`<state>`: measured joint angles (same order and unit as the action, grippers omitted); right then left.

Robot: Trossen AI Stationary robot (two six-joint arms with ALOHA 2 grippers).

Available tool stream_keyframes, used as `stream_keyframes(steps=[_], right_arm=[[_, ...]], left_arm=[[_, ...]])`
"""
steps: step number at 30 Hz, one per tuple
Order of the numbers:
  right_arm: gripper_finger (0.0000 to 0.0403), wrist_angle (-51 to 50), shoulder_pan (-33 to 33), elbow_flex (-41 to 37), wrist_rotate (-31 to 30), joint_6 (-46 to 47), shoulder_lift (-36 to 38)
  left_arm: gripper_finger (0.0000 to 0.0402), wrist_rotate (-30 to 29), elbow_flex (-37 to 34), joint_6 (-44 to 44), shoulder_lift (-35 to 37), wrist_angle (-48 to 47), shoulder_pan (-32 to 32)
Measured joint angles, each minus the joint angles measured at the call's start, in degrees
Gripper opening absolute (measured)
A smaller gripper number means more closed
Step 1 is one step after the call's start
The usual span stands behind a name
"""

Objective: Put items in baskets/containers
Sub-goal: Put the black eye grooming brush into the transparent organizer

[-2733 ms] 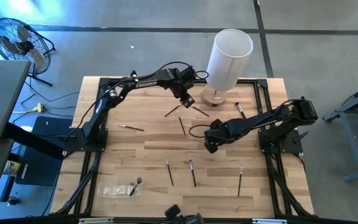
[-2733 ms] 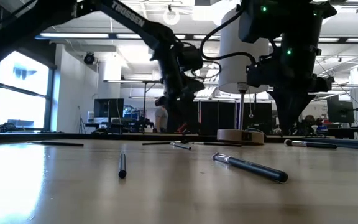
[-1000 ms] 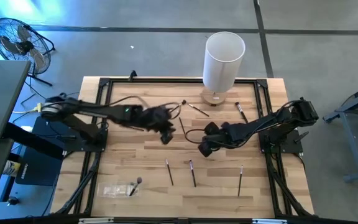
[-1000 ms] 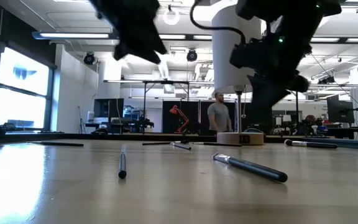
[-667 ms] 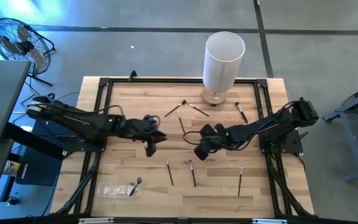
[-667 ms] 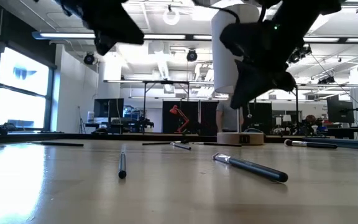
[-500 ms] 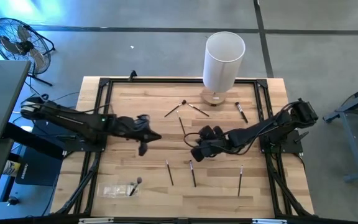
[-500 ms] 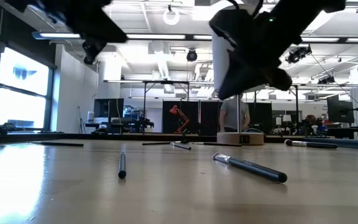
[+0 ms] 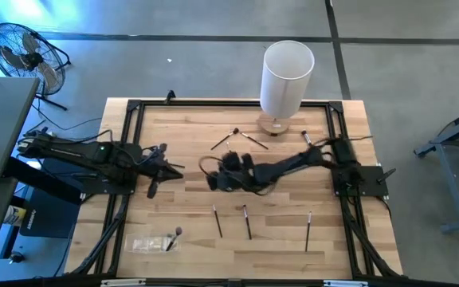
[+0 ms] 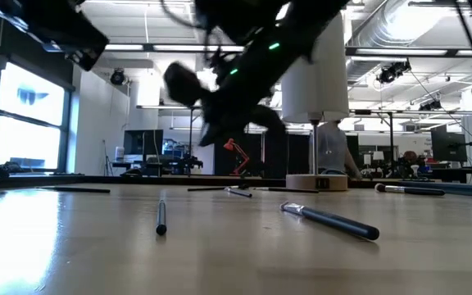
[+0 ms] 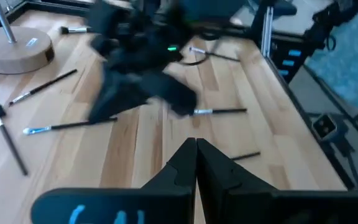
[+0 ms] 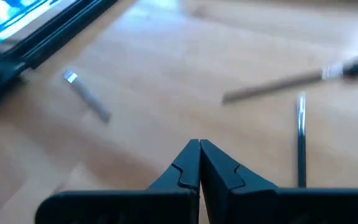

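Table [image 9: 190, 215]: pale striped wood planks, black frame. Brushes [image 9: 247, 222]: dark handles, silvery ferrules. Tall cylinder [image 9: 287, 76]: white, on tan wooden base [image 9: 275, 125]. Arms: black. Bag [image 9: 147, 243]: near colourless. Fan [image 9: 18, 52]: black. Floor: grey.

Robot lab: concrete floor [image 9: 174, 72], floor fan [image 9: 18, 49], ceiling ducts [image 10: 408, 20].

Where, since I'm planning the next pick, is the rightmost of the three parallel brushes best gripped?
Take the brush at mid-handle, coming straight down from above with the jaws across its width. It lies flat on the table and is too thin to take from the side. Nothing lies close beside it, so there is room either side.
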<state>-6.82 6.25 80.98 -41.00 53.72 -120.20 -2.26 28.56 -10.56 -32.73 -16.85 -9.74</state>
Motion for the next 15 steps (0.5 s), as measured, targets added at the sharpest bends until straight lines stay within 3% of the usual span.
stream_keyframes(steps=[7,15], right_arm=[[0.0000,-8.9,-9.0,15.0,5.5,-2.8,-9.6],[0.0000,-15.5,-14.8,24.1,14.6,-4.7,-16.0]], left_arm=[[0.0001,-1.1,0.0,1.9,11.4,-12.8,0.0],[0.0000,-3.2,0.0,1.8,23.2,-16.9,0.0]])
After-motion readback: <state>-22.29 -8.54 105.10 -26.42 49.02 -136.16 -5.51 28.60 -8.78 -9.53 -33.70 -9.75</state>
